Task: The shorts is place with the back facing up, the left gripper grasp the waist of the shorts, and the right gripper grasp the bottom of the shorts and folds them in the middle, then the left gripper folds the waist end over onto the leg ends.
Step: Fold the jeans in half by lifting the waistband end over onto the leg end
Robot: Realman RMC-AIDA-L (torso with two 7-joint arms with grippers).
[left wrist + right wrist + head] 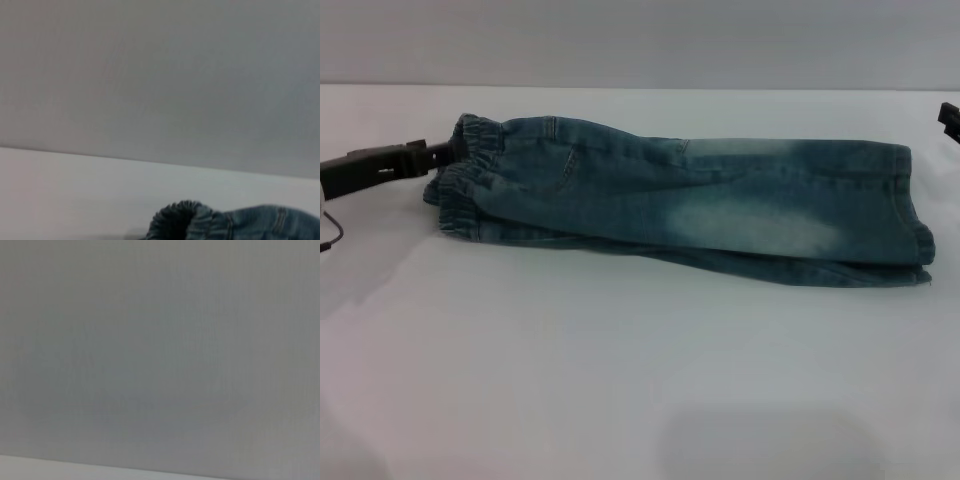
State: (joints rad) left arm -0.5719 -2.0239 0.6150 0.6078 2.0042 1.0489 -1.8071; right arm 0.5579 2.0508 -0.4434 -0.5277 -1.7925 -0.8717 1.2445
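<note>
Shorts (700,200) already folded lengthwise, lying flat on the white worktop (620,380). Left hand (438,153) right at the waist (465,180), fingertips at the ruched band, not pinched on it yet. Right hand (949,116) well off past the leg ends (915,215), can't tell its state.

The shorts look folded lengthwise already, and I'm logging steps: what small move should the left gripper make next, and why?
Probably move the open gripper onto the front of the waistband to grasp it. The shorts lie doubled lengthwise on the table, and the left gripper is at the elastic band, not gripping it yet. The right gripper sits apart at the far edge.
</note>
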